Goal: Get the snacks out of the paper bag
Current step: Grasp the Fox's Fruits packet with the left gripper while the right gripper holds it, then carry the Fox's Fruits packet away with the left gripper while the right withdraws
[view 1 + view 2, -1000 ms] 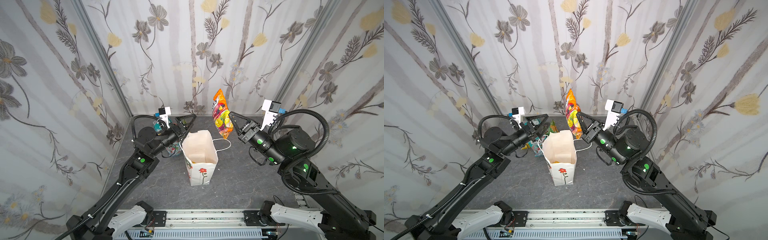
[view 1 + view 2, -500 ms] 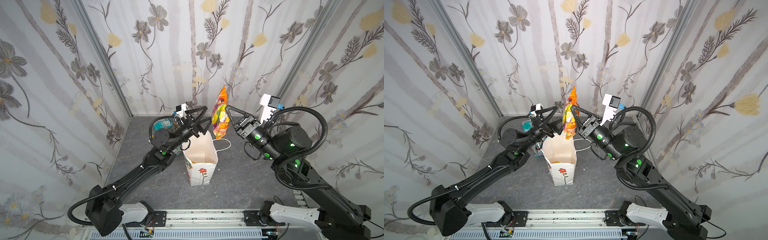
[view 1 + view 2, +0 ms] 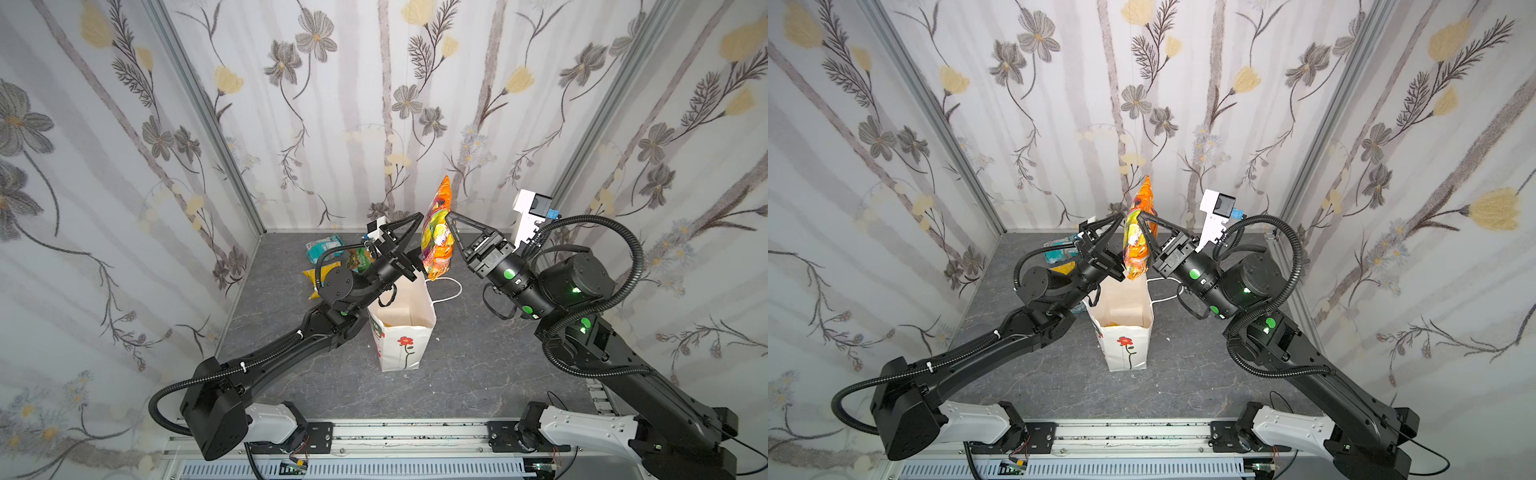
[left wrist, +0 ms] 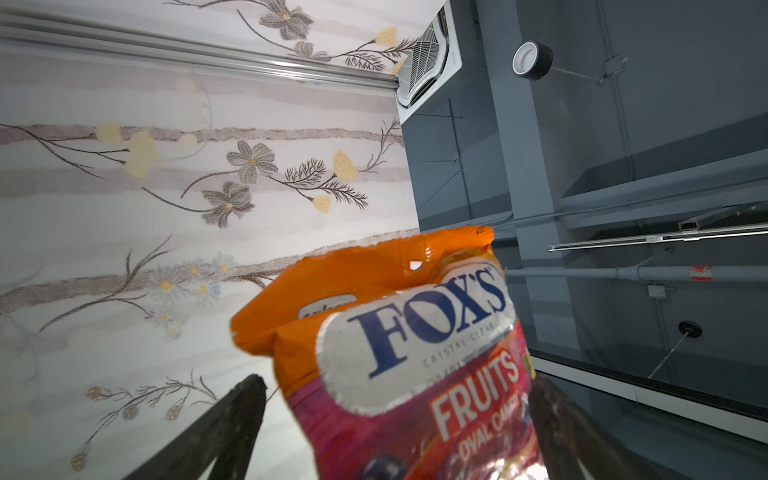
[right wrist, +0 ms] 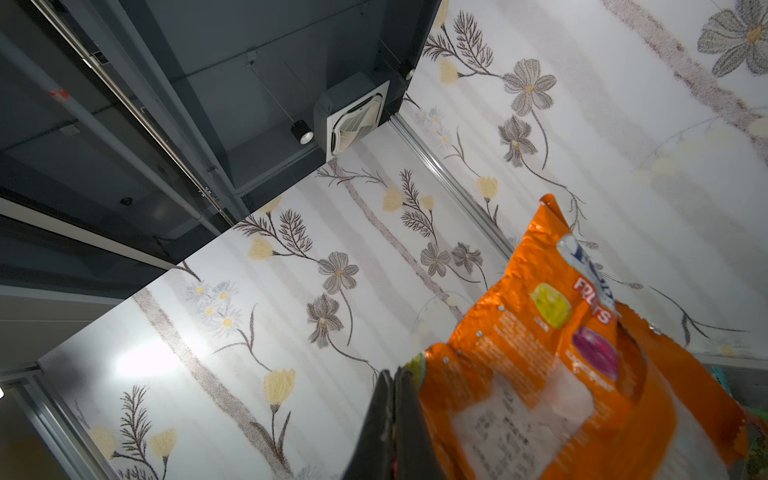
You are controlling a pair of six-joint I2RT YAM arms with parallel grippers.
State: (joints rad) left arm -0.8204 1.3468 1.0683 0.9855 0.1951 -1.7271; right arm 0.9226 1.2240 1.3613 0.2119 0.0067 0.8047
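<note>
The white paper bag (image 3: 401, 345) (image 3: 1125, 345) with the red flower stands upright and open-topped mid-table. Above its far rim hangs the large orange FOX'S Fruits packet (image 3: 437, 237) (image 3: 1139, 245) (image 4: 415, 353) (image 5: 540, 365). My right gripper (image 3: 449, 215) (image 3: 1142, 214) (image 5: 395, 374) is shut on that packet's edge. My left gripper (image 3: 417, 243) (image 3: 1121, 245) (image 4: 395, 382) is open, a finger on each side of the packet's lower half. A bit of yellow-orange packet (image 3: 388, 322) shows deep inside the bag.
Behind the left arm, a teal packet (image 3: 324, 245), a green-orange one (image 3: 359, 259) and a yellow one (image 3: 316, 278) lie on the grey table. The bag's cord handle (image 3: 451, 291) trails right. Floral walls enclose three sides; a rail (image 3: 395, 432) runs along the front.
My left arm swung right from beside the bag up to the packet, and its open fingers now straddle it. My right gripper carried the packet slightly left.
</note>
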